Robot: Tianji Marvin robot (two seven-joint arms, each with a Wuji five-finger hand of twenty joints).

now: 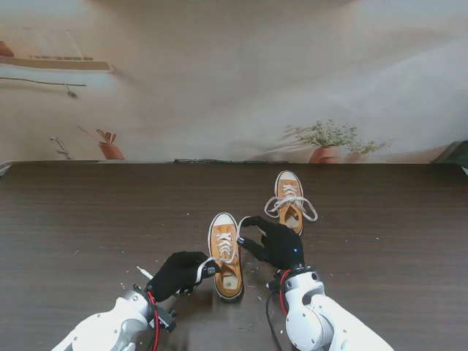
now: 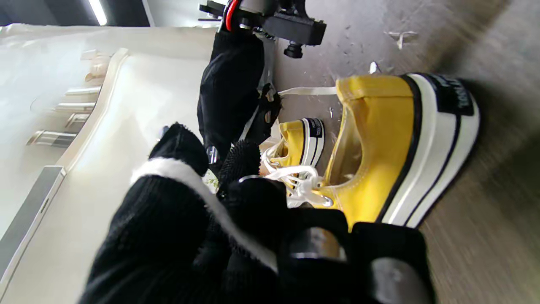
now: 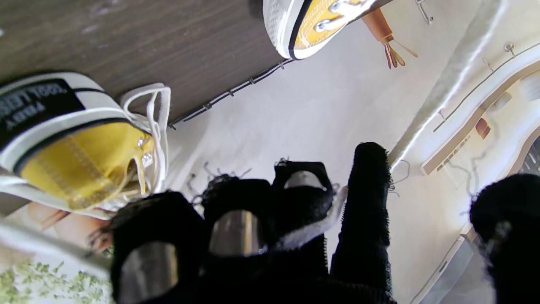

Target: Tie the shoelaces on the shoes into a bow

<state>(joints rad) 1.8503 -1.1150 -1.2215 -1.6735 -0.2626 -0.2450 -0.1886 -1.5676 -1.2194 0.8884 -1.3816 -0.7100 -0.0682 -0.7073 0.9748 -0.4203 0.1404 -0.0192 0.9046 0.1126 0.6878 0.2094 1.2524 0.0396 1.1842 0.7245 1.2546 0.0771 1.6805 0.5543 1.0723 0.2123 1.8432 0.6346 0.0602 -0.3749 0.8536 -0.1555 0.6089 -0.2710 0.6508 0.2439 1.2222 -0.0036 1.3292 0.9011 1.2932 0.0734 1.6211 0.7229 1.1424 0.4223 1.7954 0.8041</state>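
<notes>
Near shoe [image 1: 227,256]: yellow canvas with a white sole and toe cap, standing upright on the dark wood-grain worktop [image 1: 80,219], toe pointing away from me, between the two hands.
Far shoe [image 1: 289,201]: same make, farther from me and to the right; its white laces lie in loose loops over both sides.
Left hand [image 1: 178,273]: black-gloved, at the near shoe's left side close to the heel; fingers closed on a white lace end [image 1: 207,265] that runs up to the eyelets. In the left wrist view the lace [image 2: 211,202] crosses the glove [image 2: 168,228].
Right hand [image 1: 276,245]: black-gloved, just right of the near shoe; a second lace strand [image 1: 240,228] rises to its fingertips, pinched there. In the right wrist view a white strand [image 3: 312,230] lies between the curled fingers [image 3: 367,202].
Backdrop [image 1: 234,80]: printed wall scene with potted plants, behind the worktop's far edge.
</notes>
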